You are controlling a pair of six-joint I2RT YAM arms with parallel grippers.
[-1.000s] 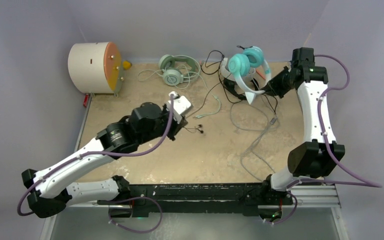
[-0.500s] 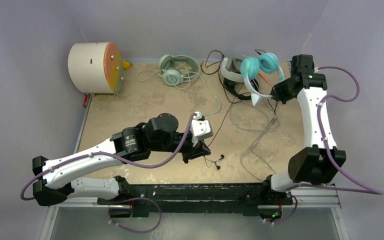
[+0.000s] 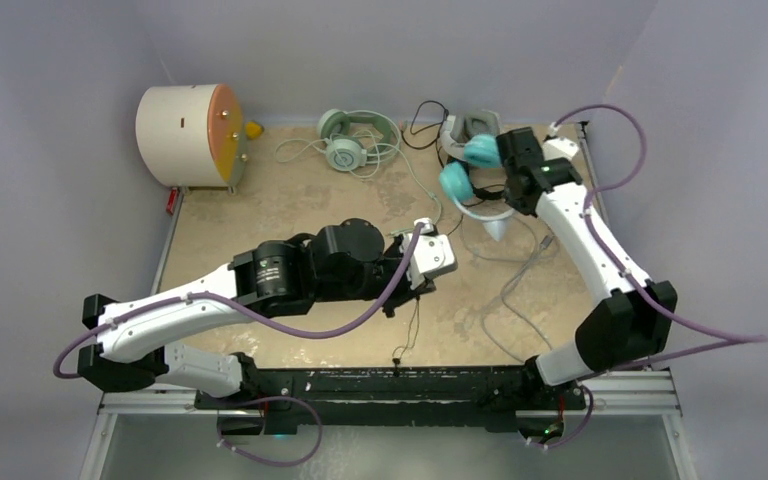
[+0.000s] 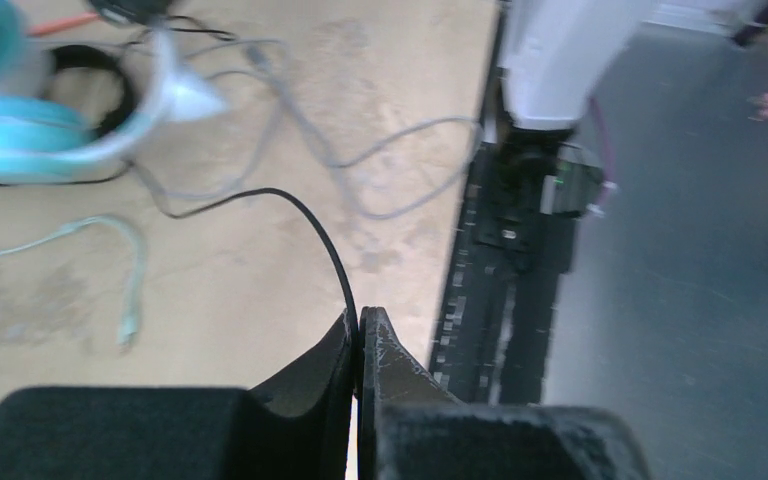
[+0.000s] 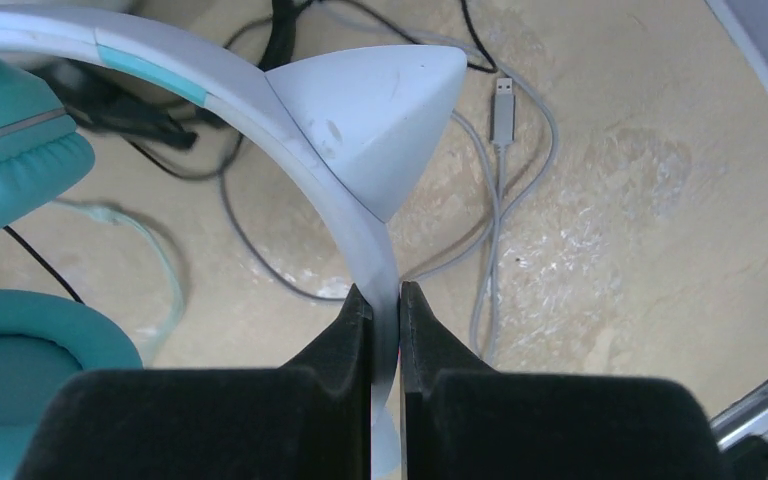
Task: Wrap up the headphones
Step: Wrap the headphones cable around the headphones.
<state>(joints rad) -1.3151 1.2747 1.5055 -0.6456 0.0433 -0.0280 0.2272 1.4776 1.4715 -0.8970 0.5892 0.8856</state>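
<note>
My left gripper point(image 3: 412, 296) is shut on a thin black cable point(image 4: 312, 222); in the top view the cable hangs down to the table's near edge point(image 3: 398, 354). My right gripper point(image 5: 385, 292) is shut on the white band point(image 5: 260, 95) of the teal-cupped headset point(image 3: 457, 182) and holds it above the cable pile at the back right. The band carries a white cone-shaped ear point(image 5: 380, 105). The mint-green headset point(image 3: 344, 140) lies at the back centre. The white-and-grey headset point(image 3: 465, 128) lies behind the teal one. The black headset is mostly hidden under them.
A cream drum with an orange face point(image 3: 190, 135) stands at the back left. Grey cables with a USB plug point(image 5: 505, 112) loop across the right side of the table. A mint cable point(image 4: 130, 275) trails toward the middle. The black front rail point(image 4: 505, 260) borders the near edge.
My left gripper has moved right and nearer with the black cable, whose end now hangs at the front edge. My right gripper has swung the teal headset left and nearer.
</note>
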